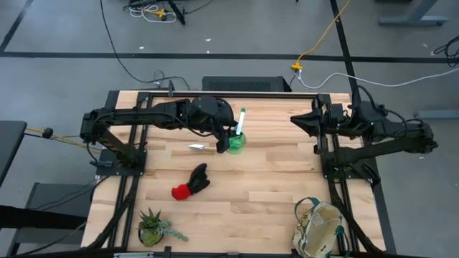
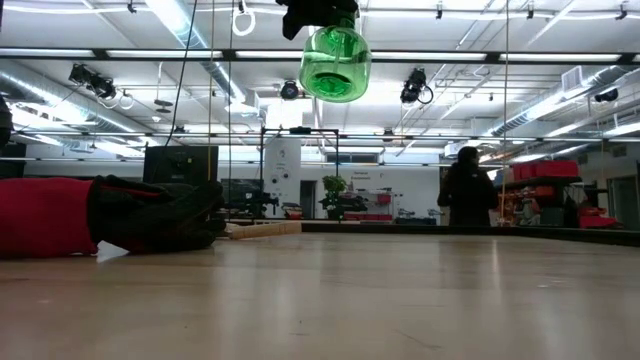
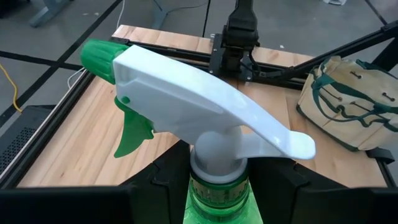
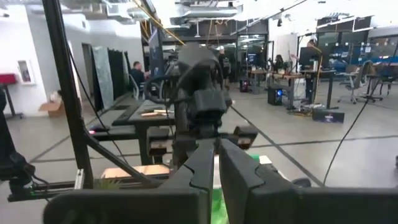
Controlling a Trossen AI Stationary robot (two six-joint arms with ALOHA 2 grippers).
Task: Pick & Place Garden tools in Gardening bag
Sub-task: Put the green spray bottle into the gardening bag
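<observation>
Behind the wooden table [image 1: 265,179] we see an open workshop with desks, ceiling lights and a person standing far off. Our left gripper [image 1: 231,140] has its jaws half-spread around the neck of the green spray bottle [image 2: 336,62], just under the white trigger head [image 3: 205,93], and it holds the bottle well clear of the tabletop; in the low view the round green body hangs free beneath the jaws with nothing under it. Our right gripper [image 1: 297,120] moves in from the right side of the table toward the middle, jaws pressed together on nothing.

Below and to the near side of the left jaws lies the red-and-black glove pair [image 1: 191,183], and just beside them a wooden-handled tool [image 1: 197,147] rests flat. The gardening bag [image 1: 320,229] sits at the near right corner, well apart from the held bottle, its mouth turned up. A small potted plant [image 1: 153,226] stands at the near left corner.

We judge the carry across to be the risk. The grip is on a narrow neck with the heavy body hanging below, so a quick swing could let the bottle pivot or slip through the jaws. Coming in low, the bottle could also catch the soft rim or a handle loop and tip the bag over.
</observation>
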